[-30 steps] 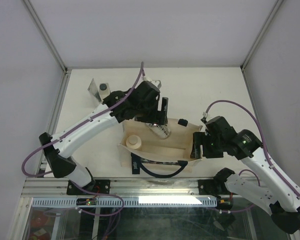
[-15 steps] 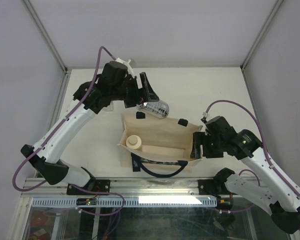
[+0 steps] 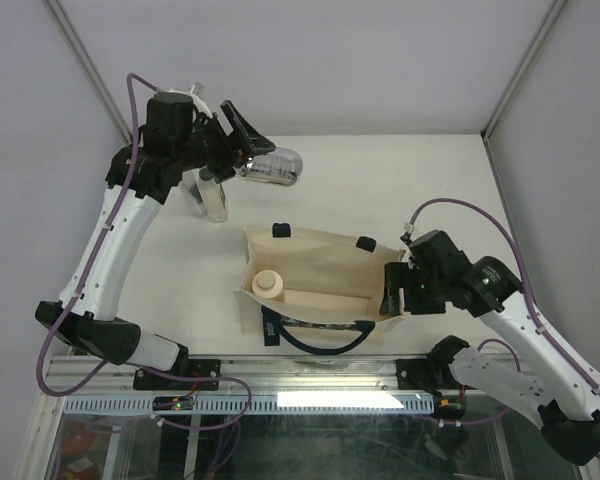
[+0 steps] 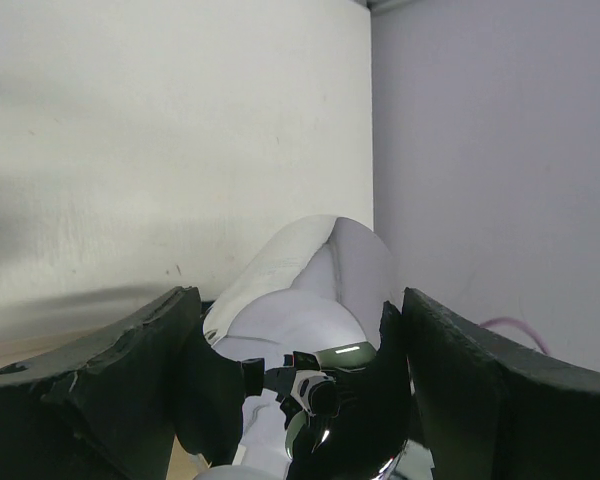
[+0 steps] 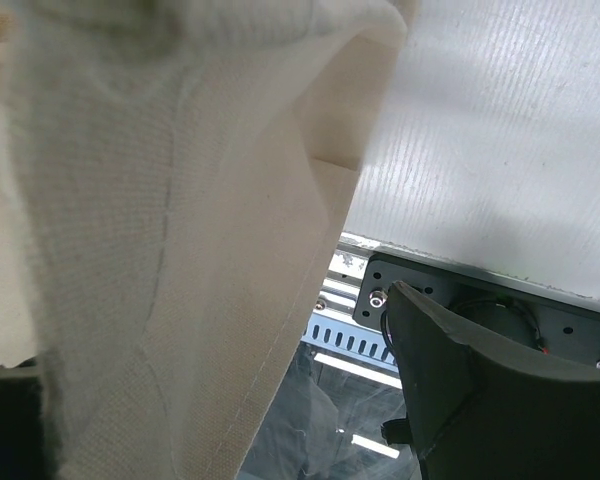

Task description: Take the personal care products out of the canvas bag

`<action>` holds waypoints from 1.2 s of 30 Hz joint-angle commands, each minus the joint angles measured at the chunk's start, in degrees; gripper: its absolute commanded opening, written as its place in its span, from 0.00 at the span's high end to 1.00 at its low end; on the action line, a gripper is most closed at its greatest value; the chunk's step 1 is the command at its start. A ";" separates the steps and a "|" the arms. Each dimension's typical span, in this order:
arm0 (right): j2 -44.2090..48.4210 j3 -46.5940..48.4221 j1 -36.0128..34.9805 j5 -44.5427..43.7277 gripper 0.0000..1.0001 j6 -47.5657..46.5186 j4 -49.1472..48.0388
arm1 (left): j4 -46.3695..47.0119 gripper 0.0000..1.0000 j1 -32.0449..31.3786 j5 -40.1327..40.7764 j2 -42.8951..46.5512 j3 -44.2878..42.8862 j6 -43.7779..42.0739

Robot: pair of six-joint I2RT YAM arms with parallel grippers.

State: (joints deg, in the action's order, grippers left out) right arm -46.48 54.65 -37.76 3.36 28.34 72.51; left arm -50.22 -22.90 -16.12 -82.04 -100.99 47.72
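While the silvery bottle is held aloft on its side over the far left of the counter, clamped between the wide-set jaws of the left gripper, the carry-out step is judged under way. A tube is seen just below it. One beige bottle lies in the bag, whose right end is pinched by the half-closed right gripper. Lowering onto bare counter, then release, is called for.

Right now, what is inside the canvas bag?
A beige bottle stands at the canvas bag's left end. The rest looks bare, though the near wall and the right gripper hide some floor.
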 commanded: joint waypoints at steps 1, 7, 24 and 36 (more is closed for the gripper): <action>-0.34 2.61 -0.12 -1.26 0.25 -0.80 -1.99 | 8.02 1.00 4.19 -0.20 0.87 -5.72 -1.06; -1.18 3.48 -0.15 -1.34 0.25 -0.92 -2.23 | 4.29 1.00 4.97 12.16 -4.85 -6.98 -12.51; -1.08 4.69 -0.19 -3.71 0.25 -0.24 -1.23 | 5.09 1.00 0.74 37.07 -22.72 -7.35 -29.85; -0.19 4.01 -0.17 -5.26 0.25 0.87 -0.51 | 8.69 1.00 -0.59 42.77 -30.27 -4.86 -32.78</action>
State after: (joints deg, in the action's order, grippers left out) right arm -47.81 56.97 -37.76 0.12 28.56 72.29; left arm -48.77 -23.79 21.06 -112.92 -104.18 16.88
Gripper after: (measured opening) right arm 0.748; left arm 0.785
